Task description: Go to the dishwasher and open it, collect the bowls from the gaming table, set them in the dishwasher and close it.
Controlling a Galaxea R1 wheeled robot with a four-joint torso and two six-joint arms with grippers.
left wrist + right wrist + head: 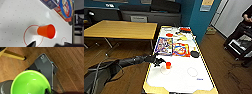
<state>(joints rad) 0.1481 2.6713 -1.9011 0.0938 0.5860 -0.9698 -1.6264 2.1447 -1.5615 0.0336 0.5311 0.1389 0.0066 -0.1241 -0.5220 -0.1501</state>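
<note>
Left gripper over the white gaming table, just beside an upright orange cup, its grip impossible to tell, black bowl by the game sheets, lime green bowl clamped in the right gripper above wooden floor.

Long white-topped gaming table with yellowish edge, colourful game sheets across its middle. Black bowl upright just beside the sheets, near the table's right edge. Lime green bowl (glossy, empty) off the table, over wooden floor.
</note>
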